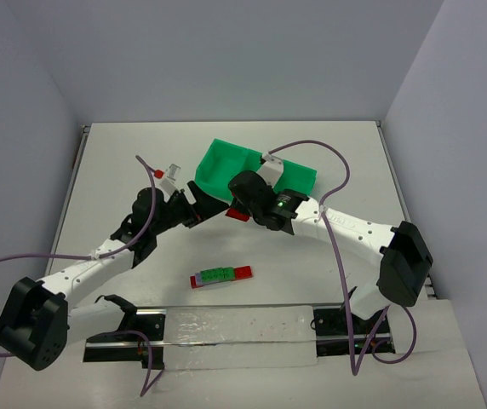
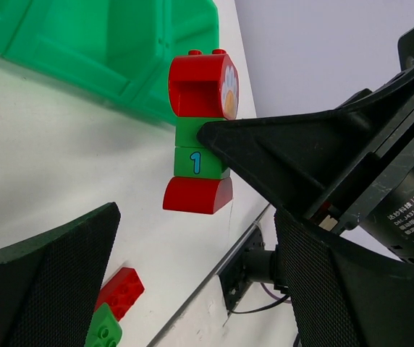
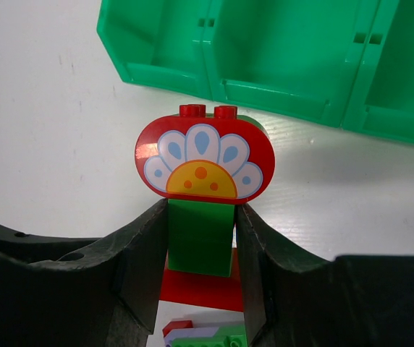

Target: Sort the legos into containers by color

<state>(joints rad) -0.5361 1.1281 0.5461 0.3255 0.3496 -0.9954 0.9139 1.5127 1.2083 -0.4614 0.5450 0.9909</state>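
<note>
Legos point(image 2: 192, 163) show in two places, and neither is the tray point(image 3: 279, 79). One stack point(image 3: 200, 249) has a red flower brick point(image 3: 204, 155) on top, green below and red at the base. The right fingers point(image 3: 138, 260) are clamped on its green middle, and it seems lifted off the desk point(image 1: 107, 170) just short of the tray. A second stack point(image 1: 220, 276) (red, green and a lavender piece) lies flat on the desk nearer the arm bases. The left fingers point(image 2: 48, 275) are spread wide with nothing between them and point at the held stack, likely to grip one end so the two arms can pull it apart. The compartment parts in view hold no brick, so sorting looks barely begun: both stacks have yet to be split by colour and each piece dropped in its own compartment.
</note>
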